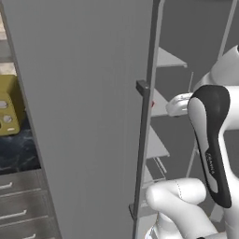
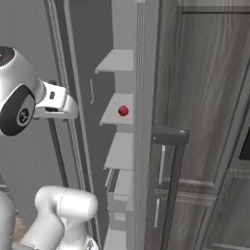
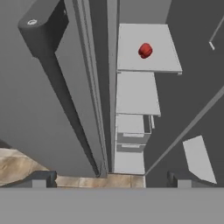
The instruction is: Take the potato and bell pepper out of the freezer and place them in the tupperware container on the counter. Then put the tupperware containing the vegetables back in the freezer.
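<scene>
The freezer stands with its grey door [image 1: 84,116] swung open and its long bar handle [image 1: 141,154] at the door's edge. A small red bell pepper [image 2: 123,111] lies on a thin grey shelf [image 2: 116,114] inside, at mid height. It also shows from above as the bell pepper [image 3: 145,50], and as a red sliver [image 1: 152,103] behind the door edge. My gripper [image 3: 108,180] hangs open and empty in front of the opening, well short of the pepper, beside the door handle [image 3: 48,57]. The potato and the tupperware container are out of view.
An olive oven [image 1: 8,109] sits on the black marble counter [image 1: 18,151] left of the door, over grey drawers [image 1: 18,205]. Dark wood-grain cabinets [image 2: 205,122] with a bar handle [image 2: 171,161] flank the freezer's right side. Further shelves [image 3: 136,94] lie below the pepper's shelf.
</scene>
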